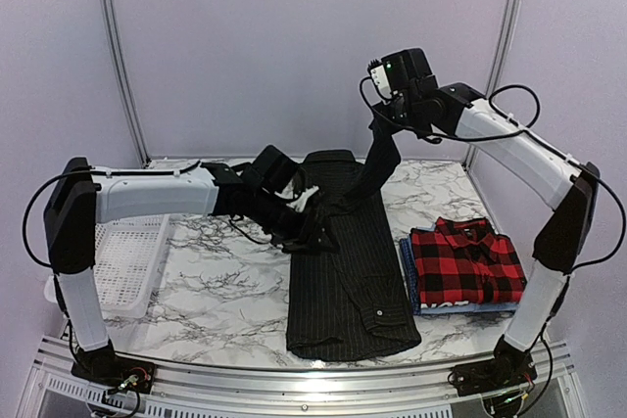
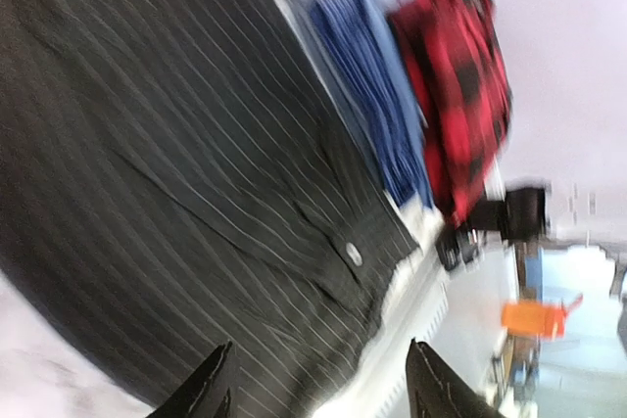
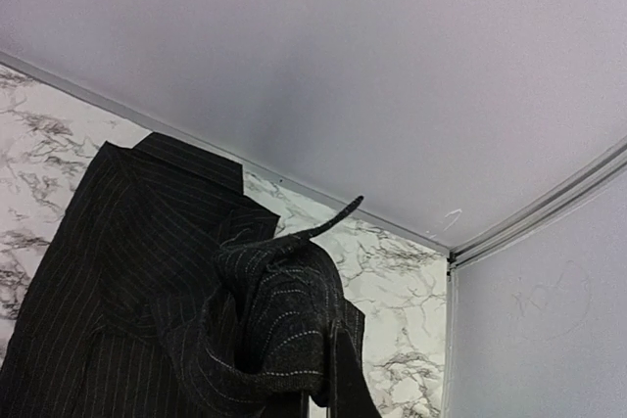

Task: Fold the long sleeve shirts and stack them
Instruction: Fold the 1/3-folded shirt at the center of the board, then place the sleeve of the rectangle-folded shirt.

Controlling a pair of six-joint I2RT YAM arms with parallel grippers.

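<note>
Listing from the near edge outward, you had these items before you.

1. Table: white top with grey marble veining.

2. Black pinstriped shirt: it lay lengthwise down the middle of the table. Its hem was close to the near edge and its collar pointed toward the far wall. A buttoned cuff rested across its near right part.

3. Red plaid shirt: folded, on the right side of the table, just beside the black pinstriped shirt. It sat on top of item 4.

4. Blue shirt: folded under the red plaid shirt. Only its left and near edges showed.

5. Basket: white mesh, at the table's left edge, well apart from the shirts. Your left arm partly hid it.

6. Left gripper: it was low over the left edge of the black pinstriped shirt, about midway along it. The left wrist view showed the fingertips standing apart with striped cloth below the gap. Nothing was clamped between them. They did not touch the cloth.

7. Right gripper: it was raised high above the far right of the table, with its fingers closed on the sleeve of the black pinstriped shirt. The sleeve rose from the shirt's far right shoulder up to the fingers. In the right wrist view it hung bunched just below the camera, with the shirt's body flat on the table behind it.
</note>
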